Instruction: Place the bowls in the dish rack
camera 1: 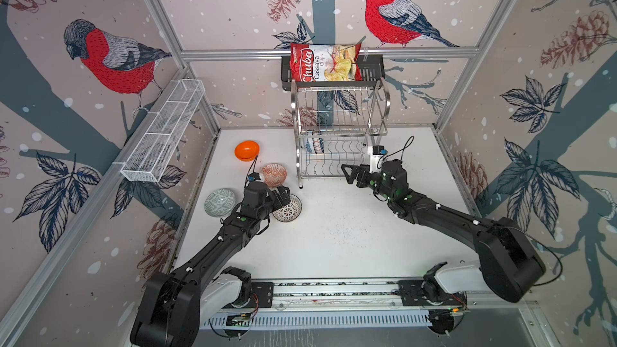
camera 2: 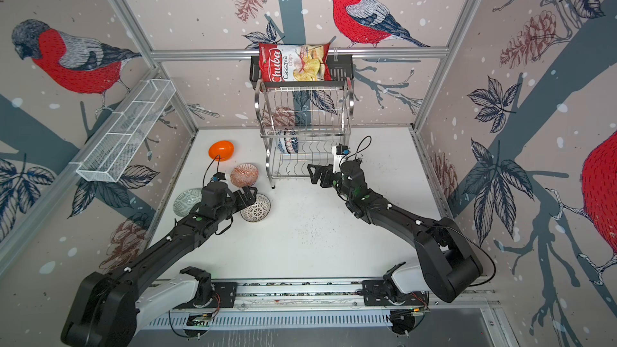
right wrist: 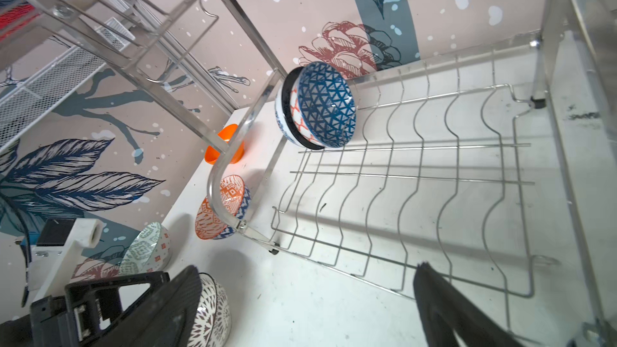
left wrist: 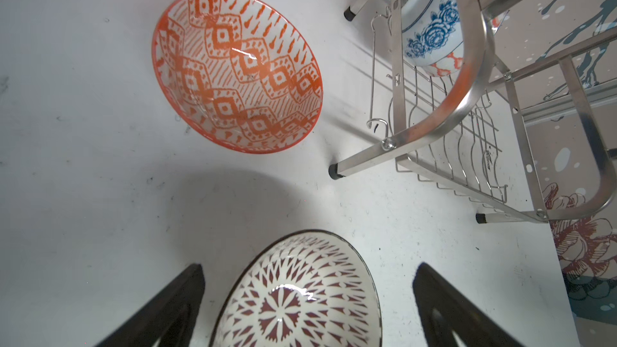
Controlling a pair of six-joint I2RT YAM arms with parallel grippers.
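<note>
Since both hands are spread wide with nothing in them, it all hangs on the next grab. In both top views the left hand (camera 1: 286, 194) hovers over the dotted bowl (camera 1: 289, 211), left of centre on the tabletop (camera 1: 334, 235). It's mouth up, and round, so no real long axis. The right hand (camera 1: 348, 172) sits by the rack (camera 1: 342, 134), lower tier, where two bowls (camera 1: 315, 145) stand on edge at the left end, mouths facing right. My worry: that glossy rim slips the pinch, or gets shoved into the red-white bowl (camera 1: 273, 175) just behind. The orange bowl (camera 1: 247, 150) and grey-green bowl (camera 1: 219, 201) are loose too
</note>
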